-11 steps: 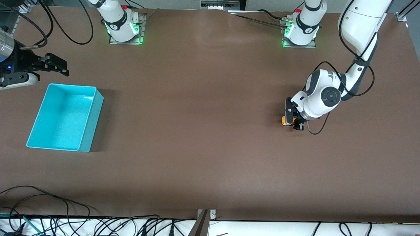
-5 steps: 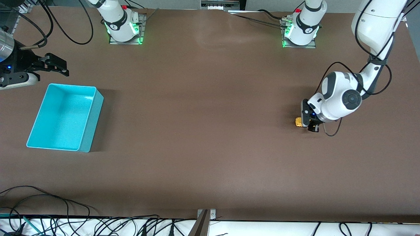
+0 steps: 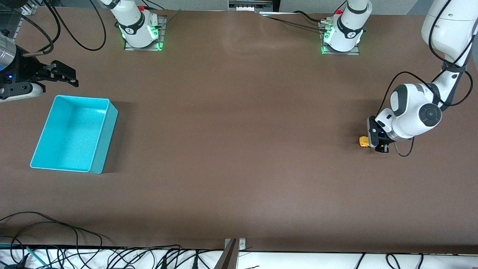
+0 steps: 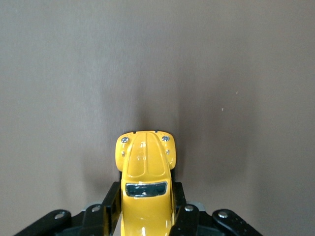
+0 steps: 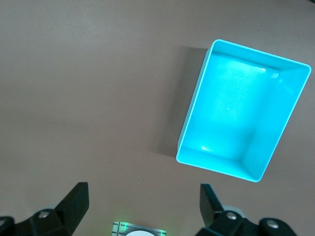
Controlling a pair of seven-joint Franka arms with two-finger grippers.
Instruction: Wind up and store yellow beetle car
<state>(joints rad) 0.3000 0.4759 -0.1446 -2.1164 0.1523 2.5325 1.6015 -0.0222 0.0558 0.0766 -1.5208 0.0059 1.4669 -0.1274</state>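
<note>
The yellow beetle car is down at the brown table's surface near the left arm's end. My left gripper is shut on its body. In the left wrist view the car pokes nose-first out of my left gripper, with black fingers pressed on both its sides. Its wheels are hidden. My right gripper waits open and holds nothing, over the table beside the turquoise bin at the right arm's end. The right wrist view has the bin with nothing in it, away from my right gripper.
The two arm bases stand at the table's edge farthest from the front camera. Cables and a metal bracket lie along the nearest edge. Bare brown tabletop stretches between the car and the bin.
My left gripper has slid toward the left arm's end of the table, still shut on the car. The right arm and the bin have not moved.
</note>
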